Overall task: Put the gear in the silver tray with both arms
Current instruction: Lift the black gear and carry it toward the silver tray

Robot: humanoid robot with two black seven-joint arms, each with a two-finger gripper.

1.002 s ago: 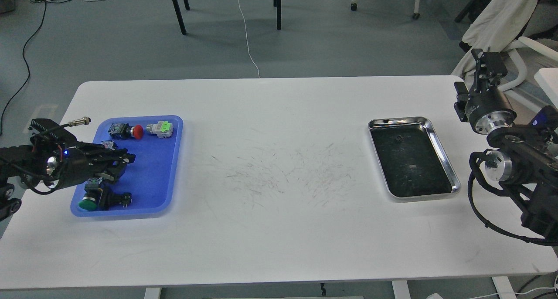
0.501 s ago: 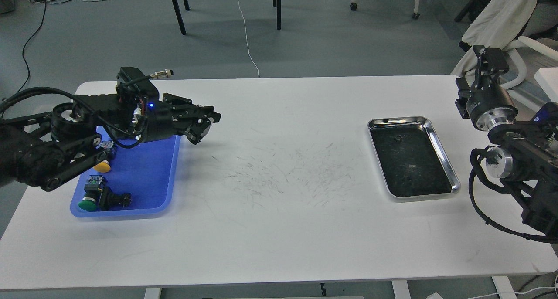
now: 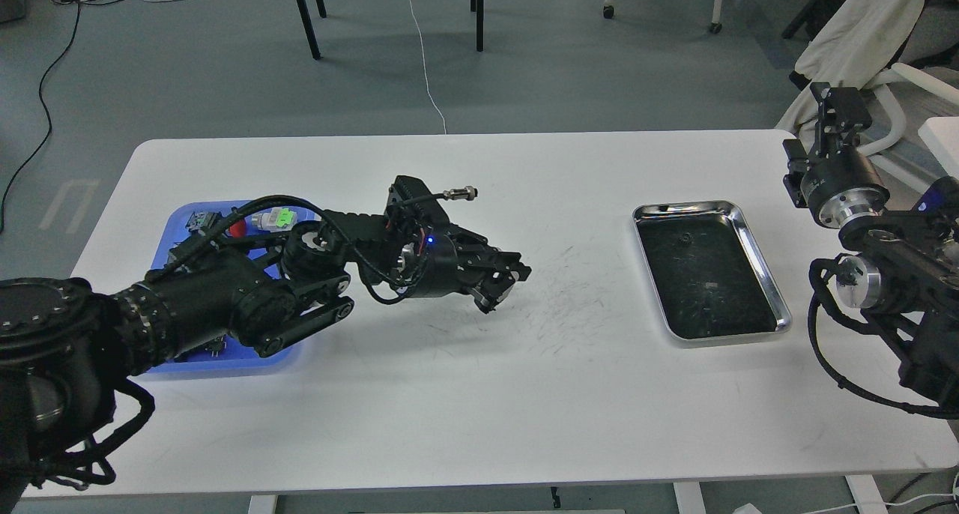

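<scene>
Left pincer (image 3: 500,283) hovers over the white surface (image 3: 479,394) mid-scene; silver tray (image 3: 757,263) lies right, beside the right pincer (image 3: 838,109).

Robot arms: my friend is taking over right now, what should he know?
Left gripper: stretched out above the middle of the white table; I cannot tell whether the jaws are open, shut or holding anything.
Right gripper: raised past the table's far right corner, wide open and empty.
Silver tray: on the right side of the table, with no switch part visible in it.
Blue tray: on the left, partly hidden by the left arm, with button switches showing at its far end.
Done: nothing delivered.
Left: get a part into the silver tray.
</scene>
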